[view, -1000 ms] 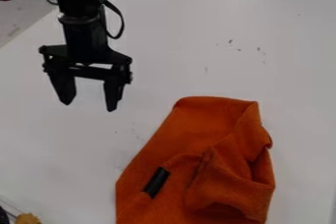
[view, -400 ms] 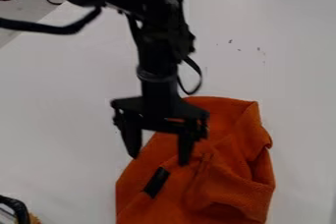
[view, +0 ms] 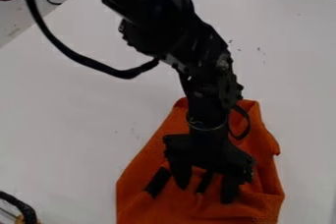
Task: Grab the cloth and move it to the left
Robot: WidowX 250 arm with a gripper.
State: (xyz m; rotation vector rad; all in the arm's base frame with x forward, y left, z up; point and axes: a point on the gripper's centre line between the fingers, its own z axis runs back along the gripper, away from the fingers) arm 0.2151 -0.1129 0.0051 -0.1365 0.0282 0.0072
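Cloth (view: 144, 210) lay rumpled on the white table (view: 66, 120), the gripper (view: 205, 193) over it, fingers spread — approach seemingly done, grasp and leftward move both remaining.

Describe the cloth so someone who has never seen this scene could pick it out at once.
On the white table, look to the lower middle of the view, where the black tool is over the thing. The cloth lies there rumpled, running off the bottom edge, a short black strip on its left part. Its broad orange fabric sets it apart from the black arm.
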